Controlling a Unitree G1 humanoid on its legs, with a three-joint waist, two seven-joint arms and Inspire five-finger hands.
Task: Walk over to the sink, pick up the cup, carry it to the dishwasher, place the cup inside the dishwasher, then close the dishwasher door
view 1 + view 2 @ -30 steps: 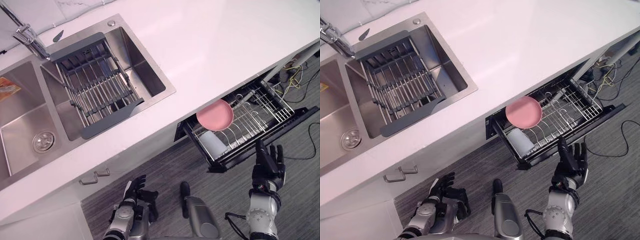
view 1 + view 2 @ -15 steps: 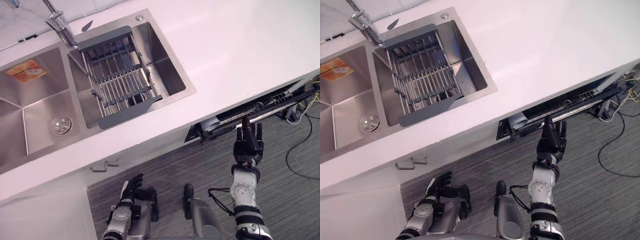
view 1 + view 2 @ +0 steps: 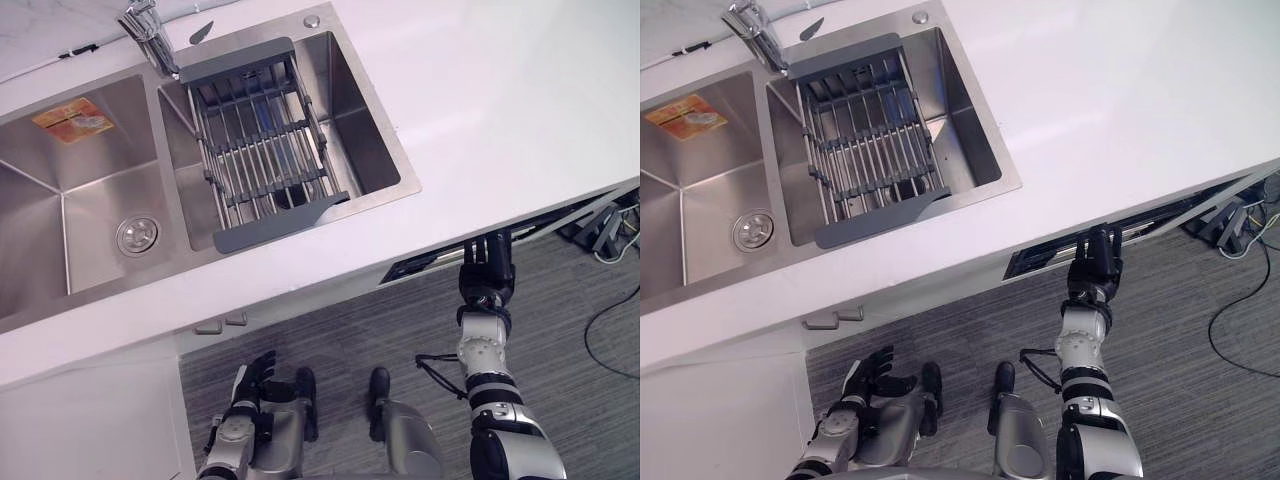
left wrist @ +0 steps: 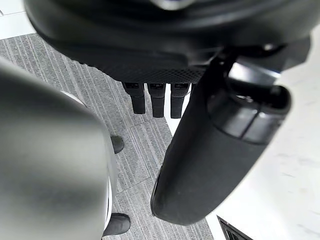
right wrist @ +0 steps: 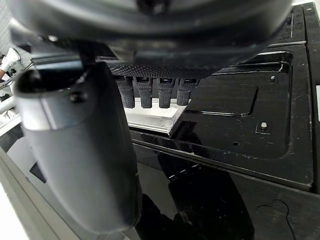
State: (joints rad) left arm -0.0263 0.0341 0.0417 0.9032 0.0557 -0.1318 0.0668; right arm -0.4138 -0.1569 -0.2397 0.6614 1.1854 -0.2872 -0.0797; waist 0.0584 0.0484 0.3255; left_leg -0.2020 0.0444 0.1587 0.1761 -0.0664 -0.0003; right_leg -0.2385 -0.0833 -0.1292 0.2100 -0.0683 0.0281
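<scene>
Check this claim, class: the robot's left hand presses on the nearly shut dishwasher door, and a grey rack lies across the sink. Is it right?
One thing is wrong: the right hand presses on the door, not the left, as the left eye view shows. The left hand is held in front of the body. The rest holds.

Rack (image 3: 265, 145) sits in the sink (image 3: 378, 150), left of dishwasher door (image 3: 1038, 261).

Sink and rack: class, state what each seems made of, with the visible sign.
Sink: probably stainless steel, brushed; silvery sheen and pressed creases in the basin. Rack: seemingly metal bars, shiny; matte grey end pieces, possibly plastic.
</scene>
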